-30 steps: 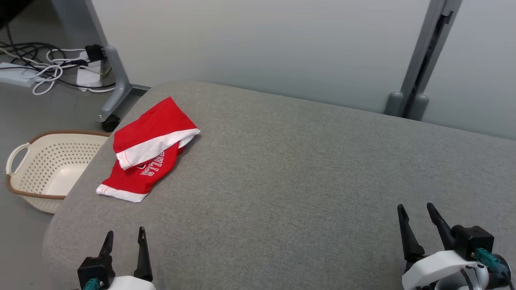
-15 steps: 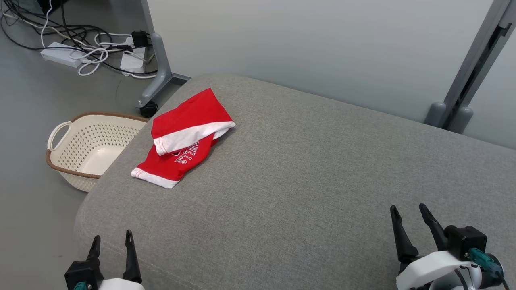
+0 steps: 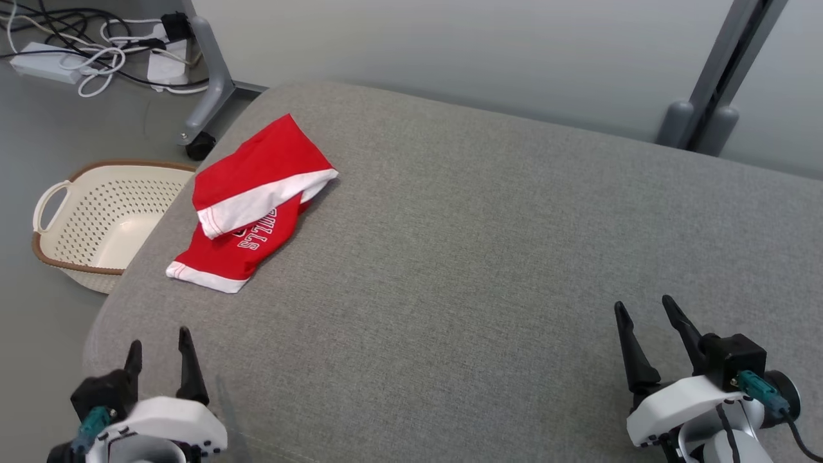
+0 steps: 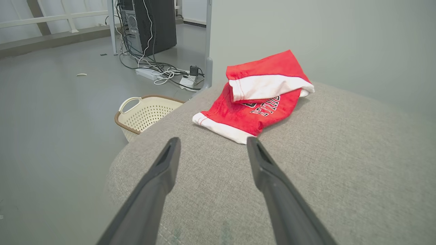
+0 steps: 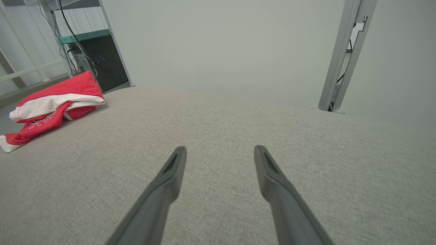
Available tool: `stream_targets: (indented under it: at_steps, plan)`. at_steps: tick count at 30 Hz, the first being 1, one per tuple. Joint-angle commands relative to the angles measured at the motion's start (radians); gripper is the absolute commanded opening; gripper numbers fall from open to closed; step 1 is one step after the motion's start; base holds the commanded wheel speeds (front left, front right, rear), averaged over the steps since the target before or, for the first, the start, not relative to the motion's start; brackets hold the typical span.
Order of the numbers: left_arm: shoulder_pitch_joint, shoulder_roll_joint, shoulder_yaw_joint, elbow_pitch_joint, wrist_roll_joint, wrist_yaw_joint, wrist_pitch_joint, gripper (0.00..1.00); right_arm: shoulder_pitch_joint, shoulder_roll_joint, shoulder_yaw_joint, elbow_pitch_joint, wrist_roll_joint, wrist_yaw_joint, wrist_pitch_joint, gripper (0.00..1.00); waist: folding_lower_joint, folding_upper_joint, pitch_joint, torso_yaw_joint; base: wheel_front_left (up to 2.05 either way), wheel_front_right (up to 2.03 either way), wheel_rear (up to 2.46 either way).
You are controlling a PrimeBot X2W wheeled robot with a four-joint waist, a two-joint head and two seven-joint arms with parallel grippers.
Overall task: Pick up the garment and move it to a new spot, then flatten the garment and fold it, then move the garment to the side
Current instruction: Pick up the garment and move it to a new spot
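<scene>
A red garment (image 3: 254,204) with white bands and white lettering lies folded over near the far left corner of the grey cushioned surface (image 3: 463,257). It also shows ahead in the left wrist view as the garment (image 4: 259,97) and at the left of the right wrist view as the garment (image 5: 51,107). My left gripper (image 3: 159,341) hovers at the near left, short of the garment, open and empty. My right gripper (image 3: 643,308) stands open at the near right, far from the garment, nothing between its fingers.
A cream perforated basket (image 3: 96,222) with a brown rim sits on the floor left of the cushion. Cables and a power strip (image 3: 45,61) lie on the floor behind it, beside a grey frame leg with a caster (image 3: 202,141). A grey post (image 3: 720,71) stands at the back right.
The whole head view has shifted, so the camera has moved. Both grippers have stayed open and empty, and the garment lies in the same shape.
</scene>
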Motion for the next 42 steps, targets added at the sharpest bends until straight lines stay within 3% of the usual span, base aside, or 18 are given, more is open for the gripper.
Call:
stream_targets:
  at_steps: [1, 10, 21, 34, 40, 41, 42]
  plan:
    - [-0.034, 0.005, 0.013, 0.003, -0.001, -0.006, -0.001, 1.00, -0.017, -0.006, -0.004, -0.007, -0.011, 0.000, -0.002, 1.00, 0.0000, 0.0000, 0.035, -0.025, 0.00, 0.00, 0.00]
    - [-0.196, 0.011, 0.125, 0.054, 0.032, -0.035, -0.001, 1.00, -0.076, -0.006, -0.010, -0.033, -0.064, 0.000, -0.002, 1.00, 0.0000, 0.0000, 0.152, -0.101, 0.00, 0.00, 0.00]
    - [-0.370, 0.069, 0.217, 0.200, 0.064, -0.059, -0.001, 1.00, -0.145, -0.006, -0.021, -0.091, -0.089, 0.000, -0.002, 1.00, 0.0000, 0.0000, 0.273, -0.193, 0.00, 0.00, 0.00]
    - [-0.499, 0.172, 0.304, 0.382, 0.079, 0.000, -0.001, 1.00, -0.176, -0.007, -0.024, -0.149, -0.111, 0.000, -0.002, 1.00, 0.0000, 0.0000, 0.354, -0.256, 0.00, 0.00, 0.00]
    - [-0.522, 0.183, 0.321, 0.403, 0.086, 0.020, -0.001, 1.00, -0.172, -0.008, -0.032, -0.154, -0.116, 0.000, -0.002, 1.00, 0.0000, 0.0000, 0.365, -0.259, 0.00, 0.00, 0.00]
    - [-0.522, 0.182, 0.324, 0.398, 0.088, 0.022, -0.001, 0.82, -0.172, -0.008, -0.032, -0.153, -0.117, 0.000, -0.002, 1.00, 0.0000, 0.0000, 0.365, -0.259, 0.00, 0.00, 0.00]
    - [-0.520, 0.179, 0.323, 0.398, 0.091, 0.017, -0.001, 0.30, -0.171, -0.008, -0.033, -0.152, -0.117, 0.000, -0.002, 1.00, 0.0000, 0.0000, 0.364, -0.260, 0.00, 0.00, 0.00]
